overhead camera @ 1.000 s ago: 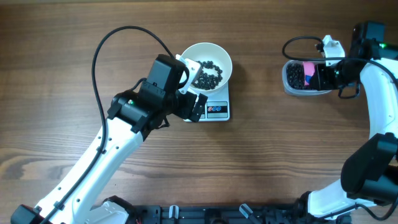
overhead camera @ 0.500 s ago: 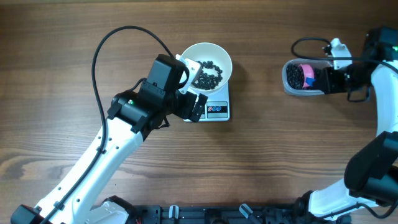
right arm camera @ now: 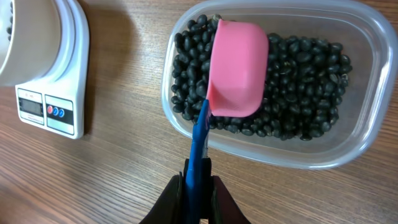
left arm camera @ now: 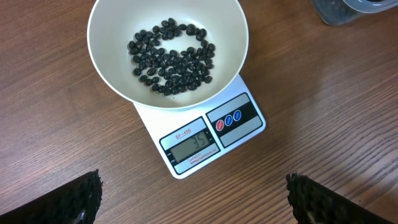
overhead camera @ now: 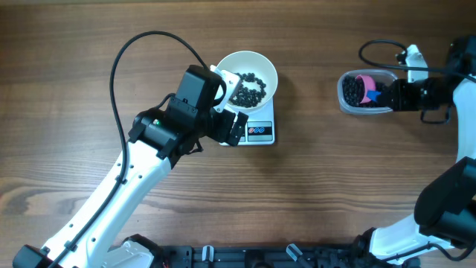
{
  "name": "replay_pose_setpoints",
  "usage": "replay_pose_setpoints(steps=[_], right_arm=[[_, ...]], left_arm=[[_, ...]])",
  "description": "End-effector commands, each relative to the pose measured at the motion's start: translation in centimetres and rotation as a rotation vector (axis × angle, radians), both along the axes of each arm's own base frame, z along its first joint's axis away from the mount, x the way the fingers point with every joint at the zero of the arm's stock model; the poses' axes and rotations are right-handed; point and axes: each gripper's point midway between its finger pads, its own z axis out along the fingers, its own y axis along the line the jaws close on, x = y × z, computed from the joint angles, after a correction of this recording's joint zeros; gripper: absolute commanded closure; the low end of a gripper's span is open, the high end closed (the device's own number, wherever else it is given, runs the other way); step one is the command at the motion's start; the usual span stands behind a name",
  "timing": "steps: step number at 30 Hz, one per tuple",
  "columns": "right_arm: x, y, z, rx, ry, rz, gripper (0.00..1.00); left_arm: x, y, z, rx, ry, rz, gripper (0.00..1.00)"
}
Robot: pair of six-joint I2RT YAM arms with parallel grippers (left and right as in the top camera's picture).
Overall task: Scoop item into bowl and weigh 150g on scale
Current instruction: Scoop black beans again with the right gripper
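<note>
Low in the frame, the right hand [right arm camera: 198,185] pinched the blue handle of the pink scoop [right arm camera: 236,68]. Beyond it, the cup lay among the beans [right arm camera: 298,68] in the clear tub [right arm camera: 348,155]. It should dig deep, then lift level. The left hand [left arm camera: 196,202] hung spread below the thinly filled bowl [left arm camera: 106,37] on the scale [left arm camera: 211,134].

The small white square digital scale [right arm camera: 67,68] runs off the right wrist view's left edge, its display unreadably small; the clear plastic tub [left arm camera: 341,11] is cropped at the left wrist view's top edge

White arms [overhead camera: 111,190], black joints [overhead camera: 160,128], cables [overhead camera: 117,63]
</note>
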Motion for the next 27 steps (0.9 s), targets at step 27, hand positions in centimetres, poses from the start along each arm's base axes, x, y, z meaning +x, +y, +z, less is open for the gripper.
replay_pose_setpoints(steps=[27], right_arm=[[0.1,-1.4,1.3,0.212,-0.032,-0.141,0.96]], left_arm=[[-0.3,-0.3,-0.5,0.008,0.011,-0.032,0.00]])
